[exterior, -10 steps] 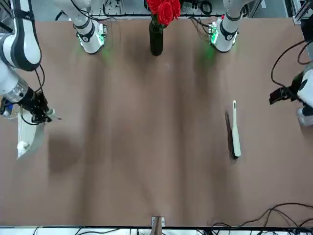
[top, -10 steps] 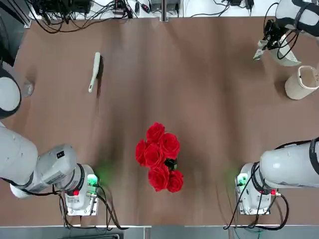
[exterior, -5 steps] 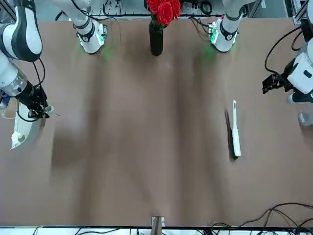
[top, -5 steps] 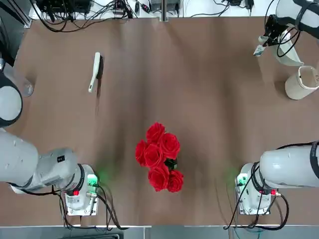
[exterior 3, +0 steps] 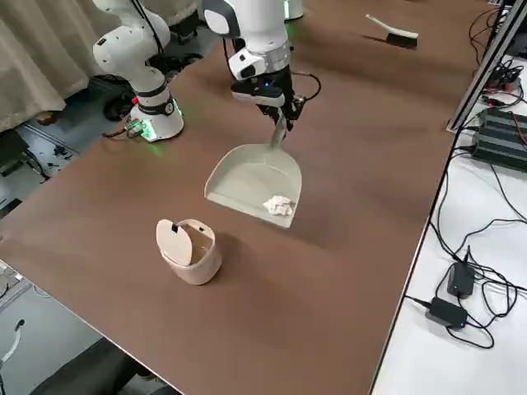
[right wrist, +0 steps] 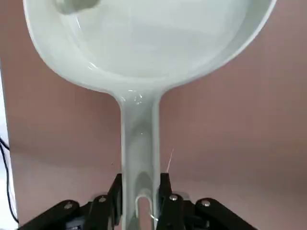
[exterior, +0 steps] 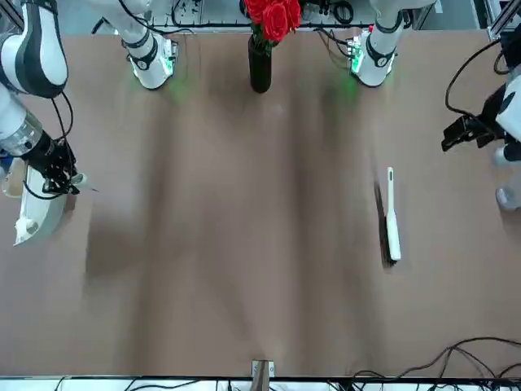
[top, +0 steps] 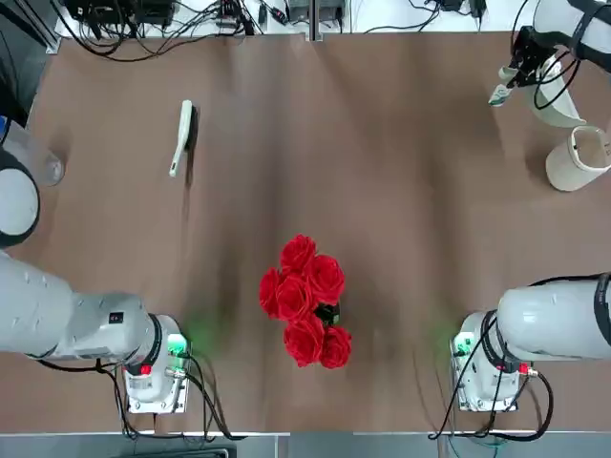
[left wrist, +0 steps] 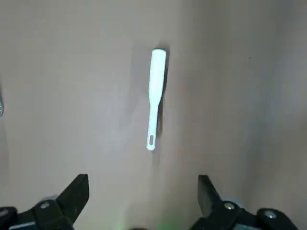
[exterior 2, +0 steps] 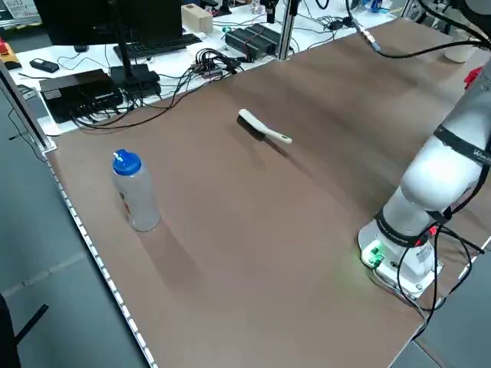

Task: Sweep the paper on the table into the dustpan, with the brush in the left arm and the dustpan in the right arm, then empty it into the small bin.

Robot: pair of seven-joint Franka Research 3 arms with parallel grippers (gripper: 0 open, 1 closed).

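Beige curtain point(exterior 3: 41, 58) hangs beyond grey floor point(exterior 2: 46, 222); monitor point(exterior 2: 77, 27) opposite.

A: What is the top view cutting off?
B: The right arm point(top: 587, 29), running out past the corner, and the left arm point(top: 29, 296), slipping off the side.
A: And the right wrist view?
B: Its edge is cropping the dustpan point(right wrist: 139, 115) (the scoop's far end, I mean).
A: The paper point(exterior 3: 278, 205)?
B: Its folds are looking too small to tell apart from the right side. The lid point(exterior 3: 174, 243) is hiding part of the small bin's point(exterior 3: 195, 267) inside there.
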